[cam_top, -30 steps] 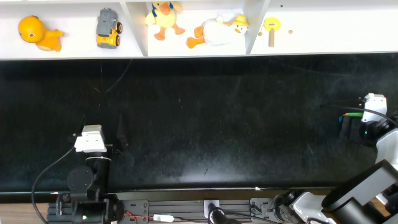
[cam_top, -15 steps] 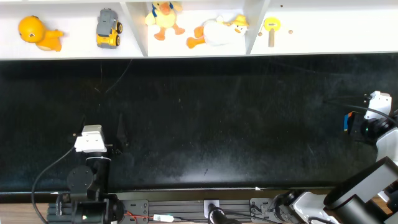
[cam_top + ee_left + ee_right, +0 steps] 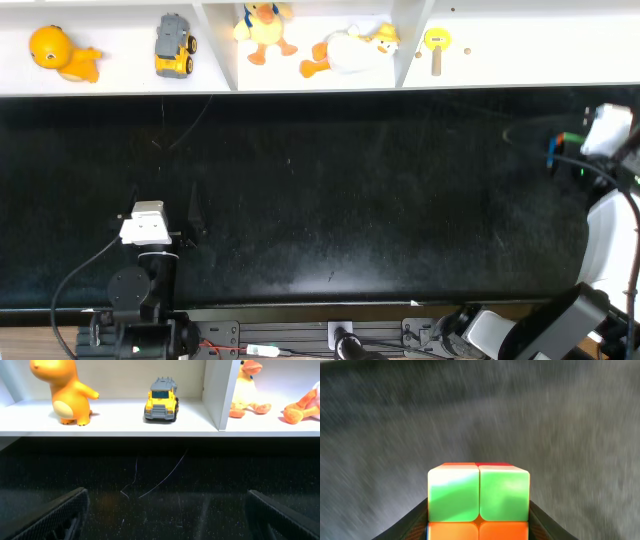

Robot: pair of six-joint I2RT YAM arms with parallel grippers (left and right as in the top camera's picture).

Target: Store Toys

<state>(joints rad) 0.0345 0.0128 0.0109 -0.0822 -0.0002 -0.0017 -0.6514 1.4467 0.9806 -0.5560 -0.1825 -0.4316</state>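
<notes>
Two grippers noted. Near left, we see the left gripper [image 3: 166, 495] with fingers spread wide over the black table [image 3: 350, 200], facing the orange figure [image 3: 67, 390] and yellow truck [image 3: 161, 400] on the far white shelf [image 3: 300, 82]. At the right, the right gripper [image 3: 478, 530] pinches the colour cube [image 3: 478, 500] over the table.

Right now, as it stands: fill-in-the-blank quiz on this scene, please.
1. The right gripper is shut on a ___.
2. The left gripper, over the black table, is ___.
3. The yellow truck shares its shelf compartment with an ___ figure.
Missing: cube; open; orange.
</notes>
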